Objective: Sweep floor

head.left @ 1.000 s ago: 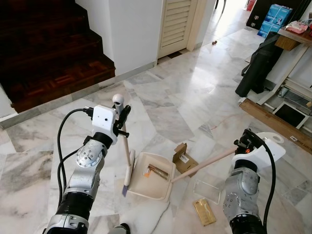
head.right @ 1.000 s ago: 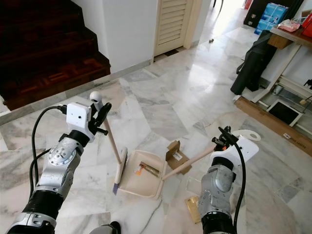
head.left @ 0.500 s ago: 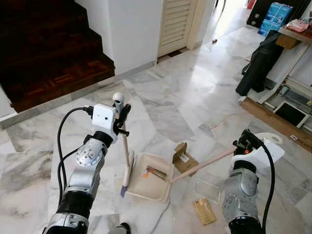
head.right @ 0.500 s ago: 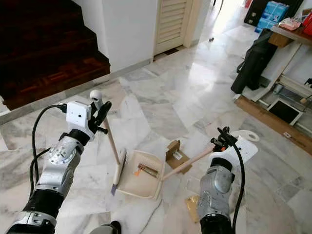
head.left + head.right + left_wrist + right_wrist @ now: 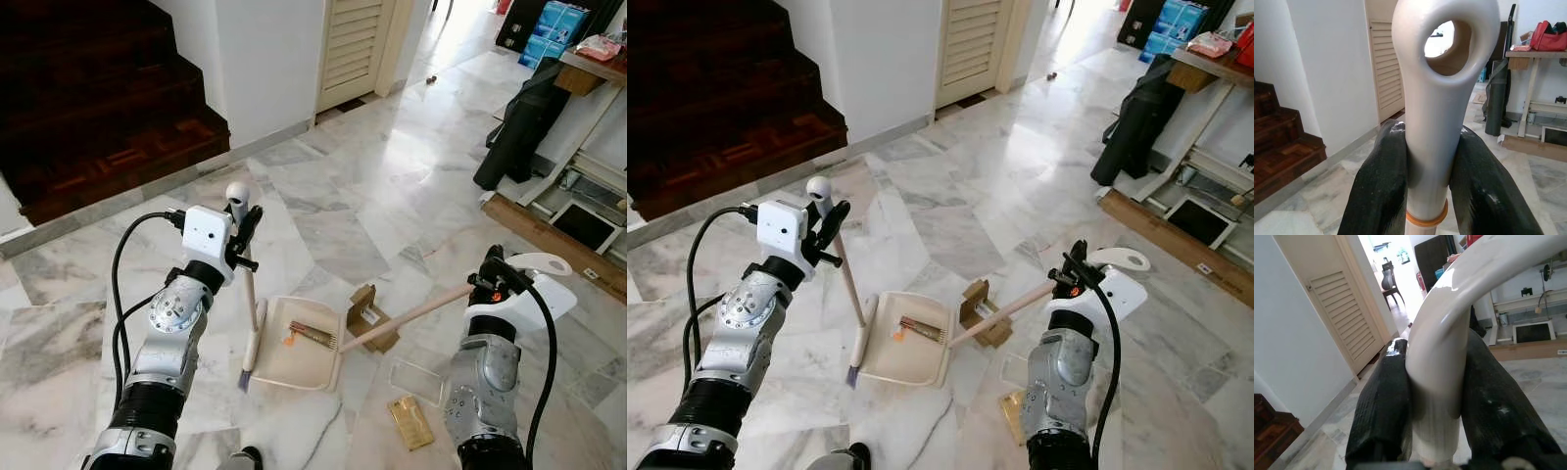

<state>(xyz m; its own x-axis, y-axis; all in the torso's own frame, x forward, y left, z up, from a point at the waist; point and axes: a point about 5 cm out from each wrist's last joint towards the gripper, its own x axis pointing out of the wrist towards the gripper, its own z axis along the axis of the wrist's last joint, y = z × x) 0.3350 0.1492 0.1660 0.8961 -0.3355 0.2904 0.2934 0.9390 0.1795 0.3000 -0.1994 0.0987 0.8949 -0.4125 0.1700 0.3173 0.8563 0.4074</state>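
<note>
The left gripper [image 5: 1427, 181] has its black fingers [image 5: 1383, 186] pinching the white top of the broom handle [image 5: 249, 284], just under its hanging loop. The broom head [image 5: 252, 348] rests on the marble floor [image 5: 372, 186], touching the dustpan's nine o'clock edge. The right gripper [image 5: 1432, 401] clamps the white end of the dustpan handle [image 5: 411, 315], which slants away toward eight o'clock. The beige dustpan [image 5: 294, 357] lies flat between the arms, holding a small brown scrap [image 5: 313, 335]. A torn cardboard piece [image 5: 367, 315] sits at the pan's two o'clock; a clear plastic tray [image 5: 416, 382] and a gold packet [image 5: 409, 423] lie toward five o'clock.
</note>
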